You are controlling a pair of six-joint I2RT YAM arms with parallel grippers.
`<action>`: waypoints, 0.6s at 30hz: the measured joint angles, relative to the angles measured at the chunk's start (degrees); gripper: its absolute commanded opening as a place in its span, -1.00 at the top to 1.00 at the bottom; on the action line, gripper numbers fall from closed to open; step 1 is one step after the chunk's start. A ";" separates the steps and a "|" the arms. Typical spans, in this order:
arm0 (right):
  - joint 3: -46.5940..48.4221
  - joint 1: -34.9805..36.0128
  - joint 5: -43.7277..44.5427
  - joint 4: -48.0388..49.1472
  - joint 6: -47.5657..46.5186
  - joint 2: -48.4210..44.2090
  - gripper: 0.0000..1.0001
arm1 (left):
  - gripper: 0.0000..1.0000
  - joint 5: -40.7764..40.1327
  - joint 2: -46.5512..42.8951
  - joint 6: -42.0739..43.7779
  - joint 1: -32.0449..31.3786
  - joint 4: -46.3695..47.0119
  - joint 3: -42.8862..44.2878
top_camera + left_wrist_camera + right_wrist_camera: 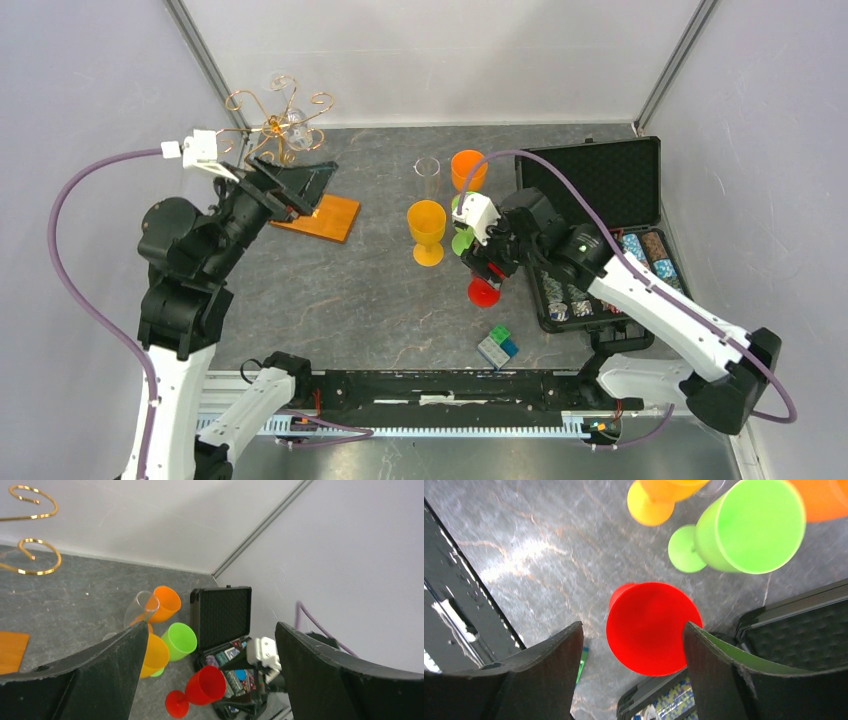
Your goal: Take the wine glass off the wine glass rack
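Left arm is seen folded at the elbow and reached forward, its end effector (303, 190) held just in front of the wine glass rack (275, 118), above the orange base (322, 217), fingers spread wide with nothing gripped. The clear wine glass (295, 120) is seen hung among the rack's gold curls. Well right of the rack, the right arm is stretched inward, its end effector (486, 272) opened wide, a red goblet (484, 292) framed between the fingers on the tabletop (340, 290)

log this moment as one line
left gripper open, near wine glass rack | wine glass on rack | right gripper open above red goblet
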 measured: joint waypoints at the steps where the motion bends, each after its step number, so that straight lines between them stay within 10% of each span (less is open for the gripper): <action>1: -0.09 0.00 -0.09 0.76 0.00 -0.76 -0.58 | -1.00 -0.37 1.16 -0.02 0.00 0.26 0.90; 13: -7.52 0.00 -1.55 15.41 4.83 -11.50 -0.55 | -0.98 -17.81 21.55 2.75 0.68 -0.83 16.63; 18: -8.87 0.02 -2.51 18.16 6.51 -13.35 -0.50 | -0.65 -16.13 29.64 2.80 9.16 -2.99 23.54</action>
